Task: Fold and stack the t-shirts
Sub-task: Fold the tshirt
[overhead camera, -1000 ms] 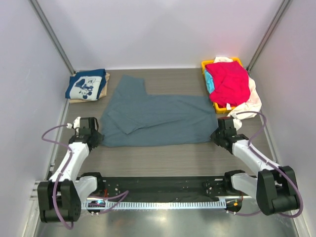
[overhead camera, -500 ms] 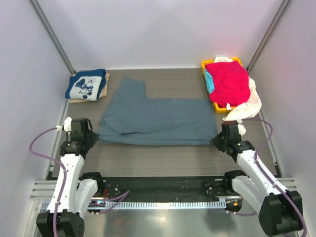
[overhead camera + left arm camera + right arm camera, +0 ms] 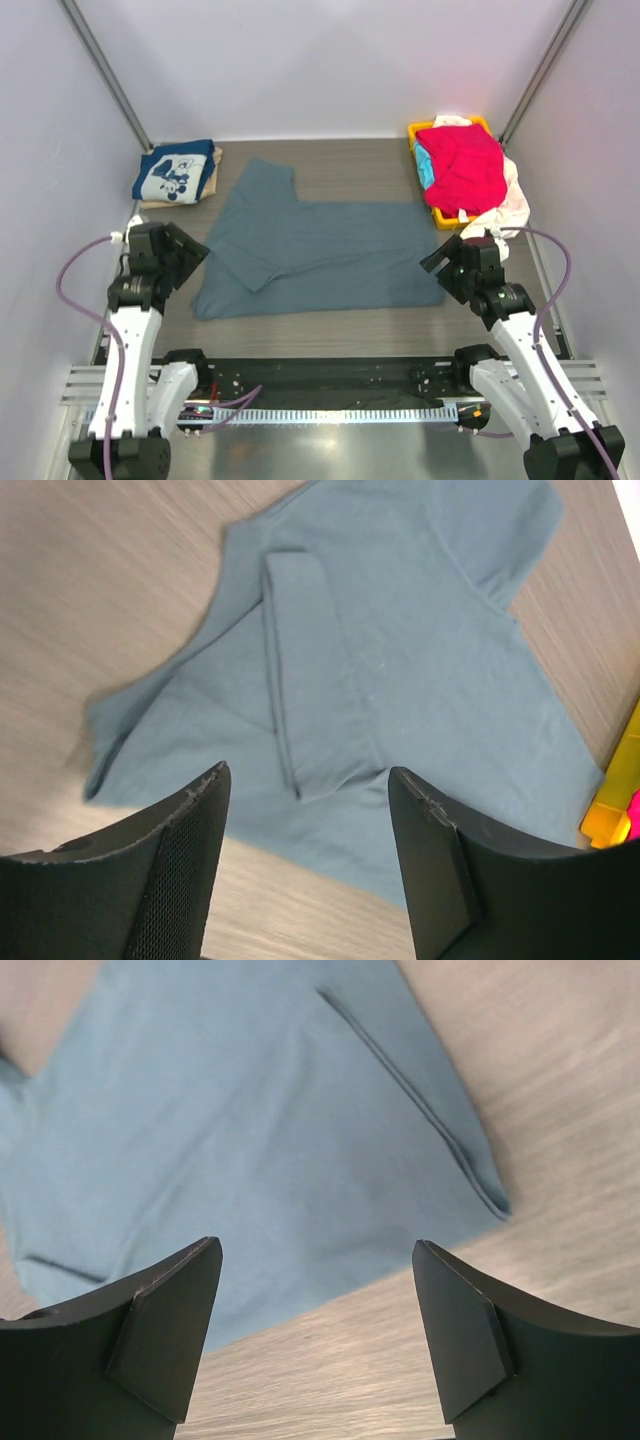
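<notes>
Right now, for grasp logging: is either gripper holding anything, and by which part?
Nothing: left gripper and right gripper hang open, off the blue-grey t-shirt.

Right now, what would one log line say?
left gripper open | right gripper open | blue-grey t-shirt spread, unheld | navy t-shirt folded far left

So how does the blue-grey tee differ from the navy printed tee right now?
The blue-grey tee lies spread out in the middle; the navy tee is folded small at the far left. The blue-grey tee is plain; the navy tee carries a white cartoon print. Both lie flat.
</notes>
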Controlling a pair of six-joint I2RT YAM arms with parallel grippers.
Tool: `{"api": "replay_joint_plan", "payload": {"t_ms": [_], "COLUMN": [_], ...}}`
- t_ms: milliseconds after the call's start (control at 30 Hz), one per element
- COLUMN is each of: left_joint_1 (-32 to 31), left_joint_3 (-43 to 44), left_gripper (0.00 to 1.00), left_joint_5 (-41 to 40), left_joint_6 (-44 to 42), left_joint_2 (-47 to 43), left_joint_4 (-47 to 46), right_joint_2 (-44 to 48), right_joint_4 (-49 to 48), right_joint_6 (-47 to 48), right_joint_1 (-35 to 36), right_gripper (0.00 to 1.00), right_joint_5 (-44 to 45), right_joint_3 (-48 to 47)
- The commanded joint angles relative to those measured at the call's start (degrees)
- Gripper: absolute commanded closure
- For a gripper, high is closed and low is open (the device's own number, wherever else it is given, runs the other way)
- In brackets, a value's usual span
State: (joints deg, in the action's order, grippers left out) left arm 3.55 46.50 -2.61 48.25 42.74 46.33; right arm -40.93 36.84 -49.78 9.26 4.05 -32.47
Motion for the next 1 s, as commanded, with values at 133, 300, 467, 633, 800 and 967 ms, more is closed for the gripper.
{"api": "replay_joint_plan", "payload": {"t_ms": [133,300,467,633,800,967], "left_joint_1": [-11.70,-10.76,-10.49,-10.06,-9.09,-8.39], "left_joint_3": [21.63,45.80,63.34,81.80,90.16,91.74], "left_gripper": [0.25,0.34,0.33,0.31,0.30,0.26], "left_joint_5": [-7.82,-3.72,-1.61,1.03,2.26,6.12], "left_joint_6": [-9.19,-13.89,-15.81,-19.77,-20.48,-20.56], "left_joint_2": [36.35,61.90,76.24,91.27,98.93,102.71], "left_joint_4": [-15.21,-13.11,-11.43,-6.61,-5.98,-8.18], "right_joint_2": [-3.37,-1.18,2.07,4.19,1.91,0.06], "right_joint_4": [-6.24,-5.82,-1.87,-1.86,-2.04,-3.70], "right_joint_6": [7.23,10.49,13.83,14.71,16.20,16.91], "right_joint_1": [0.06,0.24,0.32,0.32,0.32,0.32], "right_gripper": [0.18,0.18,0.17,0.13,0.11,0.09], "right_joint_5": [-6.66,-8.27,-9.41,-13.54,-14.60,-15.48], "right_joint_3": [-3.48,-3.56,-4.80,-5.06,-7.52,-8.31]}}
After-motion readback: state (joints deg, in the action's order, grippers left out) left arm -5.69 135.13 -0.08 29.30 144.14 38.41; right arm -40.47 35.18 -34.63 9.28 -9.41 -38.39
